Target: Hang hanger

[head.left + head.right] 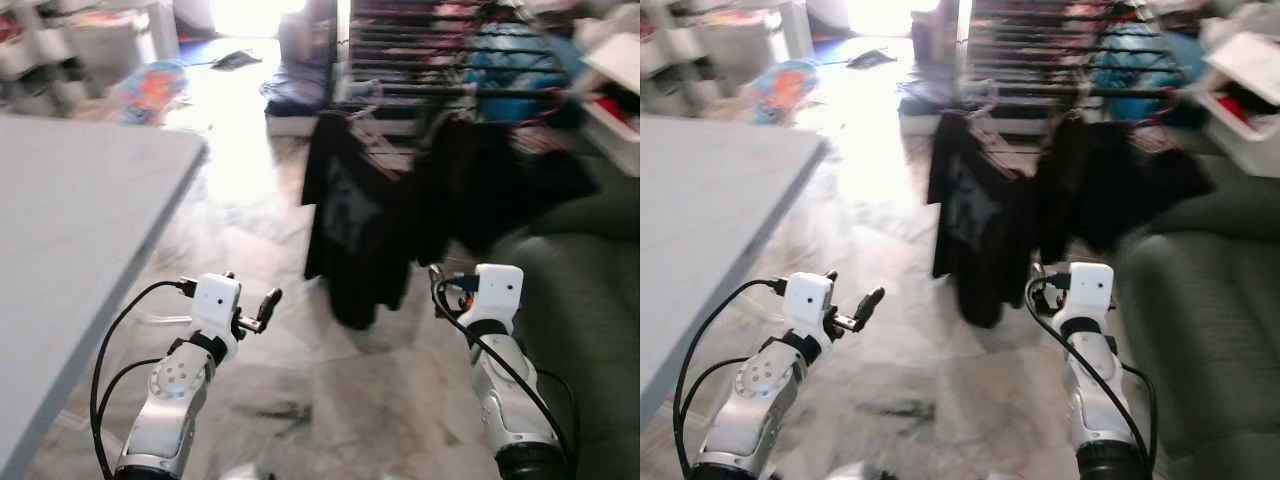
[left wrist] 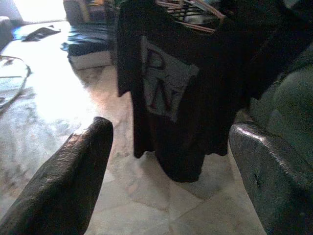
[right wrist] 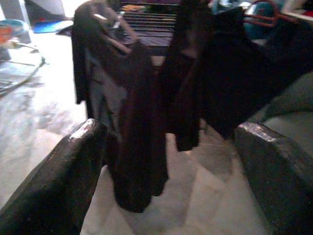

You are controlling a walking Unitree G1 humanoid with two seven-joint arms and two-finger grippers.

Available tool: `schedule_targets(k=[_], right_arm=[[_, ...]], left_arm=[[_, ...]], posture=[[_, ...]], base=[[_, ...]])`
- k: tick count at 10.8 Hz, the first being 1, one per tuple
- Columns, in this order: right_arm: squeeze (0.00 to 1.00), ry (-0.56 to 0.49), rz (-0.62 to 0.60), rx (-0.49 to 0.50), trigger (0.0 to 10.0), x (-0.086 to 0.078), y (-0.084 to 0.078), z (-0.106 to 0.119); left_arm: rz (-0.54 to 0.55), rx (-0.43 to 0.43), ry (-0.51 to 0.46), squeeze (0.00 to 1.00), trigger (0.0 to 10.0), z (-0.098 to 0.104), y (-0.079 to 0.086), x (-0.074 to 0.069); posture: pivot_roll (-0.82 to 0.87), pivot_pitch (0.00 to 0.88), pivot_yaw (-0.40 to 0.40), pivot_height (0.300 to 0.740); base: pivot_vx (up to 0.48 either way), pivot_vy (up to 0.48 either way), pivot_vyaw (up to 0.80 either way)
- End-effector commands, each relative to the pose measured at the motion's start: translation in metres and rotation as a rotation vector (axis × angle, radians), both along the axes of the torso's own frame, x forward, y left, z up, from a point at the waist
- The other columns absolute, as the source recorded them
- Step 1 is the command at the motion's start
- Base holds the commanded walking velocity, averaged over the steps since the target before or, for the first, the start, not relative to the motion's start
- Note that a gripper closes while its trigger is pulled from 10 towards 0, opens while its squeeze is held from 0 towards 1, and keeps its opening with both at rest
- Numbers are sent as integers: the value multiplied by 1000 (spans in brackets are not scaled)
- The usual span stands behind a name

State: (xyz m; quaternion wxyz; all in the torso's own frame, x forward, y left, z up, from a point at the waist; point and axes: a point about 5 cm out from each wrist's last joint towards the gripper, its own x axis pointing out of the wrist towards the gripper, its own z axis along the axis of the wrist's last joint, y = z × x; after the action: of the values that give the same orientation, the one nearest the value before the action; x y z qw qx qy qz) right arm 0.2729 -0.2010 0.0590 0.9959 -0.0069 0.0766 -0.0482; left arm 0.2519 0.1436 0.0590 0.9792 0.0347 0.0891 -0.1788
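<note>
Left tool point(image 2: 168, 161) agape; right tool point(image 3: 171, 161) agape; both arms raised forward.

Black cloth T-shirt with grey print point(image 2: 166, 88) on thin wooden hanger point(image 2: 193, 14), matt dark green fabric sofa point(image 1: 580, 300), glossy pale marble floor point(image 1: 330, 390), smooth matt grey tabletop point(image 1: 70, 220), leathery black gripper fingers point(image 2: 68, 181)

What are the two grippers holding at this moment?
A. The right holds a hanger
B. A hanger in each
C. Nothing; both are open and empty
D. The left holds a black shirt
C: both wrist views show the fingers spread with nothing between them; the left gripper and right gripper face the black shirts already on hangers at the drying rack.
</note>
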Motion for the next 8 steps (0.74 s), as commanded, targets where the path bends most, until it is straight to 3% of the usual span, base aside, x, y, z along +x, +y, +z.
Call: schedule_targets(k=[1,6,8], right_arm=[[0,-12,-12,-7,10000,4,-1,3],[0,-27,-1,-23,10000,11,1,6],[0,-23,-8,-27,10000,13,0,6]], left_arm=[[-15,-7,-7,0,10000,2,-3,2],[-53,-3,-18,0,10000,2,-14,5],[-68,-7,-17,0,10000,1,-18,5]], posture=[[-32,0,-6,740],[-42,0,-9,740],[-47,0,-9,740]], base=[[469,0,0],[468,0,0],[465,0,-800]])
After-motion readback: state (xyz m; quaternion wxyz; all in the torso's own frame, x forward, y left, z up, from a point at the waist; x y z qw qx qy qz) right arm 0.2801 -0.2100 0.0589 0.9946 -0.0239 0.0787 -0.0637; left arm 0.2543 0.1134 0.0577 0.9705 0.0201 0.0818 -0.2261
